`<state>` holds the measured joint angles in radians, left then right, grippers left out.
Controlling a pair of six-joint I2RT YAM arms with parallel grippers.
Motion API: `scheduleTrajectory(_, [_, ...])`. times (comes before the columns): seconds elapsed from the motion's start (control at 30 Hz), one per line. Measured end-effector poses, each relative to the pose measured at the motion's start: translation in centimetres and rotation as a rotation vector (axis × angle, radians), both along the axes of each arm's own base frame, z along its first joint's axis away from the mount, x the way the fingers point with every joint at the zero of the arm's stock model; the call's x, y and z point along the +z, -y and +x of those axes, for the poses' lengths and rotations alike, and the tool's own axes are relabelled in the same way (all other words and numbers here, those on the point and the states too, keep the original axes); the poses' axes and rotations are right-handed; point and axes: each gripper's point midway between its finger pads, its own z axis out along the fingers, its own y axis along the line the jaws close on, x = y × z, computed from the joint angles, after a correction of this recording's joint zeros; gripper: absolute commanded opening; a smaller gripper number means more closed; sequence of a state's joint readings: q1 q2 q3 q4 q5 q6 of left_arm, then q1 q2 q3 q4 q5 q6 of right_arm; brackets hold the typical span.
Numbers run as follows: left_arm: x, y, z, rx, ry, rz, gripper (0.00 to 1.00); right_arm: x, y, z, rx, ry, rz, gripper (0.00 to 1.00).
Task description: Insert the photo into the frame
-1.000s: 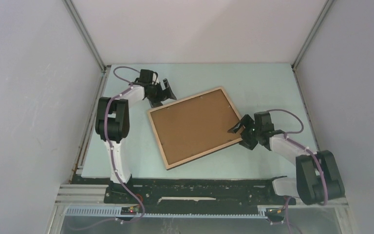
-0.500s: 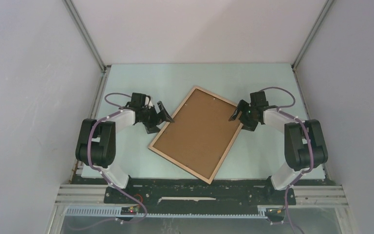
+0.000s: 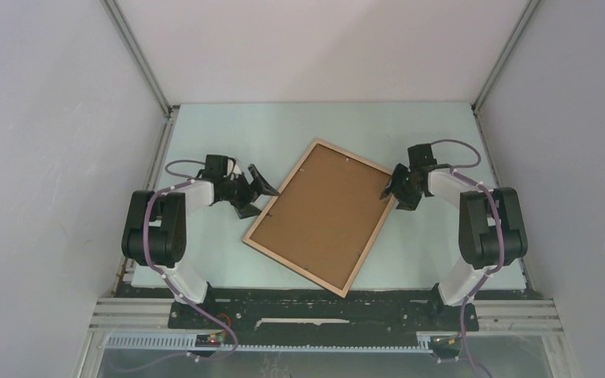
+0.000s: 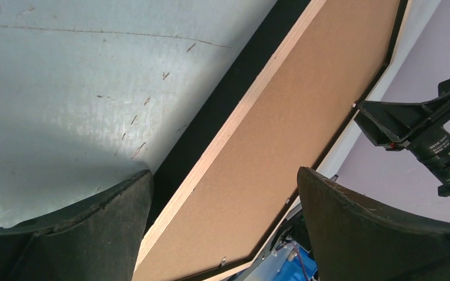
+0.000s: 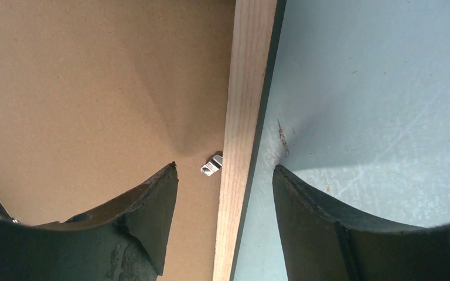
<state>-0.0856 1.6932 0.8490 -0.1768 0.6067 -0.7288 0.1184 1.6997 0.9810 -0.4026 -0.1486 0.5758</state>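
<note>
The frame (image 3: 321, 214) lies face down on the table, turned at a slant. Its light wood rim (image 3: 295, 263) surrounds the plain brown backing board. My left gripper (image 3: 255, 191) is open just beside the frame's left long edge. In the left wrist view the rim (image 4: 228, 134) runs between my open left gripper (image 4: 224, 171). My right gripper (image 3: 391, 187) is open at the frame's right edge. In the right wrist view my right gripper (image 5: 225, 167) straddles the rim (image 5: 247, 88), near a small metal clip (image 5: 212, 165). The photo is not in view.
Pale table (image 3: 425, 252) enclosed by grey walls on the left, right and back. A black rail (image 3: 315, 311) with both arm bases runs along the near edge. The right gripper (image 4: 407, 123) shows across the frame in the left wrist view.
The frame has swung counterclockwise from a wide slant to a steep one. The left gripper came nearer; the right went farther back. Lately the right gripper shifted slightly outward.
</note>
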Motion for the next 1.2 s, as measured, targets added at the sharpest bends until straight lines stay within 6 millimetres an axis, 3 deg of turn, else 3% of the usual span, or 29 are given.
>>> scheduleTrajectory(0.13, [0.1,0.1,0.2,0.006,0.005,-0.016,0.99,0.0,0.3,0.6,-0.019,-0.008,0.005,0.59])
scheduleTrajectory(1.2, [0.6,0.7,0.6,0.015,0.016,-0.068,0.99,-0.5,1.3,0.7,-0.177,-0.058,-0.010,0.51])
